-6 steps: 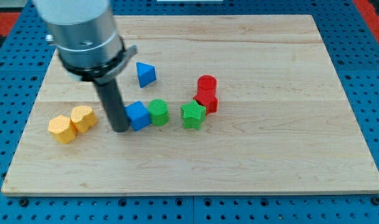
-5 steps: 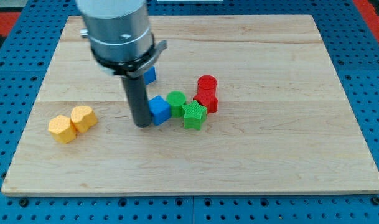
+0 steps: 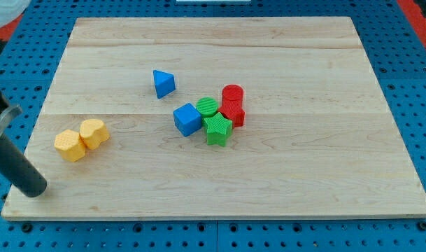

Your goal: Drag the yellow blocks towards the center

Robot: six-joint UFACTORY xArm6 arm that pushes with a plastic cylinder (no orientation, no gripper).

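Observation:
Two yellow blocks sit touching at the board's left: a yellow hexagonal block [image 3: 70,145] and a yellow rounded block [image 3: 94,133] just to its upper right. My tip [image 3: 33,190] rests near the board's lower left corner, below and to the left of the yellow blocks and apart from them. The rod runs up and off the view's left edge.
Near the middle lie a blue cube [image 3: 187,119], a green cylinder [image 3: 208,106], a green star block [image 3: 217,129] and two red blocks [image 3: 232,105], bunched together. A blue triangular block [image 3: 163,83] lies above and to their left. The wooden board [image 3: 303,168] sits on a blue pegboard.
The rod has swung from beside the blue cube far left to the board's lower left corner. Before leaving, it pushed the blue cube and green cylinder right against the green star and red blocks.

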